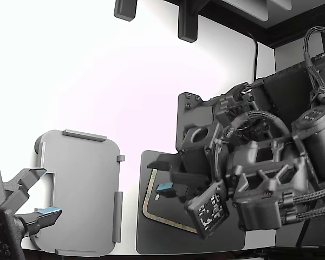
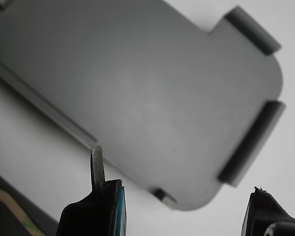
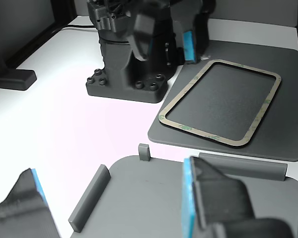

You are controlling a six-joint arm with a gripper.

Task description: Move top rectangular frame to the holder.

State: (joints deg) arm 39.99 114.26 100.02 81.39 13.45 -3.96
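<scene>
The tan frame (image 3: 220, 102) lies flat on the dark mat (image 3: 278, 64) beyond the grey holder (image 3: 139, 193).

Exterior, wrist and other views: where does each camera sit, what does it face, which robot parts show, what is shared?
Exterior view: overhead, facing the light grey plastic tray holder; both arms show.
Wrist view: on the wrist, facing the holder; open gripper shows.
Other view: low, facing the tan rectangular frame; blue-padded fingers show.
Shared: the holder, in all.

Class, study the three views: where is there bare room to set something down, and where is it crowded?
Free: the holder, its floor bare inside the raised tabs, and the white table beyond it. Crowded: the dark mat, which carries the rectangular frame, with an arm's gripper low at one corner.
</scene>
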